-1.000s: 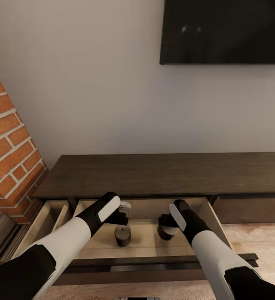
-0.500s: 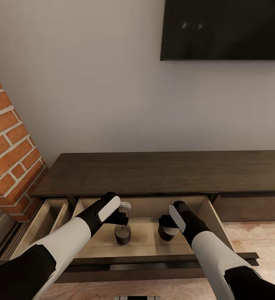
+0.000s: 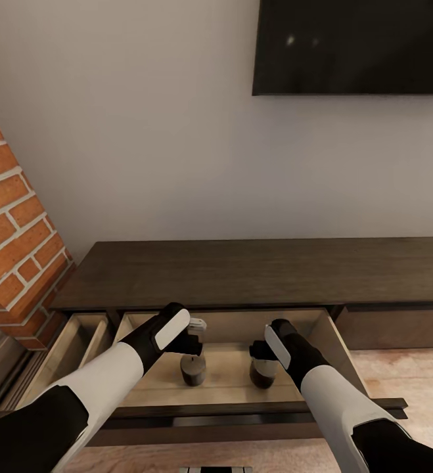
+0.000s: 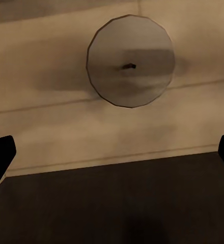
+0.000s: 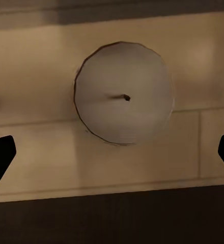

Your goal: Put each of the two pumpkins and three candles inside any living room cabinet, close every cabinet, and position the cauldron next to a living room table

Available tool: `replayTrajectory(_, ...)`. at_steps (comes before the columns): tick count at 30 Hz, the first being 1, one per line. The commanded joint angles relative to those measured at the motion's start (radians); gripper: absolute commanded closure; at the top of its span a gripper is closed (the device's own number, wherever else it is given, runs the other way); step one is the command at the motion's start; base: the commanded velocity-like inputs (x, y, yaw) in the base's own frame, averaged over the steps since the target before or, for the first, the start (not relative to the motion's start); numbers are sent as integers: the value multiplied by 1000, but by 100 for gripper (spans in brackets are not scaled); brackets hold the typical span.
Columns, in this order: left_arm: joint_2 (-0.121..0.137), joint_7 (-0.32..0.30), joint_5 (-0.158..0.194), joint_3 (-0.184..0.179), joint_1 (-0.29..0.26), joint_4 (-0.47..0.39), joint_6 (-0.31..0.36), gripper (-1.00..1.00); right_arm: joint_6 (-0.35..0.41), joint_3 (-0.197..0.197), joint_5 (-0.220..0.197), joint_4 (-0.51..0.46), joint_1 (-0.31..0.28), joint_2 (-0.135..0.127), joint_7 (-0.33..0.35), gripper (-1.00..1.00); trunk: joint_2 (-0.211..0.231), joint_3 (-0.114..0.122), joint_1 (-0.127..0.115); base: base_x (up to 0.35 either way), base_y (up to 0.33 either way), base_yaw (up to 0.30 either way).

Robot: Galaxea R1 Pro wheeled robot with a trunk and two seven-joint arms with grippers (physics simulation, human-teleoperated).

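Pale drawer wood (image 3: 229, 378) lies below my fingers: two candles (image 3: 193, 370) (image 3: 263, 372) stand inside, both grippers (image 3: 191, 341) (image 3: 261, 350) spread empty above them; pumpkins, closing, cauldron remain.

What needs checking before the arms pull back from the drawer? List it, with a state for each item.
1. Left candle stands upright on the floor of the open drawer: ok.
2. Right candle stands upright in the same drawer: ok.
3. Left gripper has let go: ok; the left wrist view shows its fingertips wide apart at the picture's edges, the candle beyond them.
4. Right gripper has let go: ok; its fingertips are spread wide, clear of the candle.
5. Drawer shut: not ok, it is pulled out.
6. Narrow drawer beside the brick chimney shut: not ok, also open.
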Motion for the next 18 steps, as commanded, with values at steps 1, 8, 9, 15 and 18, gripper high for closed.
replayTrajectory(1, 1, 9, 11, -5, -1, -1, 1, -100, 3, 6, -10, -1, 0, -1, -9, -100, 0, -1, 0, 0, 0, 0)
replayTrajectory(8, 0, 9, 11, -5, -1, -1, 1, -100, 2, 6, -11, -2, 0, -1, -9, -100, 0, -1, 0, 0, 0, 0)
replayTrajectory(9, 1, 9, 11, -5, -1, -1, 1, -100, 2, 6, -11, -2, -1, -1, -9, -100, 0, -1, 0, 0, 0, 0)
replayTrajectory(15, 1, 9, 11, -5, -1, -1, 1, -100, 2, 6, -11, -2, -1, -1, -9, -100, 0, -1, 0, 0, 0, 0)
replayTrajectory(18, 1, 9, 11, -5, -1, -1, 1, -100, 2, 6, -11, -2, 0, -1, -9, -100, 0, -1, 0, 0, 0, 0)
